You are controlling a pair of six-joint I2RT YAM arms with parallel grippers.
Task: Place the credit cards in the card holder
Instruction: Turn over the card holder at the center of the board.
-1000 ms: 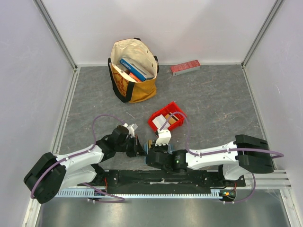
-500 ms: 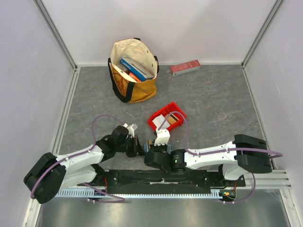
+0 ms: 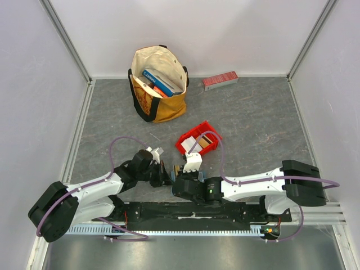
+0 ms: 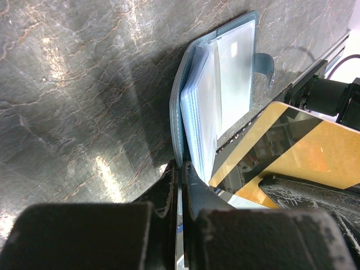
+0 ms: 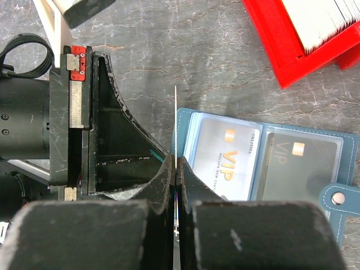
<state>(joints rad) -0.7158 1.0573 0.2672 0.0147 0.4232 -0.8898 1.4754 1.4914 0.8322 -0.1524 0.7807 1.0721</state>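
Shifting only slightly since a second ago, the right arm (image 3: 253, 183) is meeting the left arm (image 3: 95, 188) just on the base side of the bin (image 3: 181, 147). Near the bin the holder (image 5: 261, 163) is lying open, the left gripper (image 4: 180, 171) clenching its cover edge. The right gripper (image 5: 175, 166) is pinching a gold-and-black card (image 4: 292, 149) edge-on, at the holder edge beside the left gripper. More cards (image 5: 323, 19) are sitting in the bin.

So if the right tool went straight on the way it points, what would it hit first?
Probably the bare grey table, just beside the open card holder. The thin card pinched in the right tool would touch first. Depth is hard to judge.
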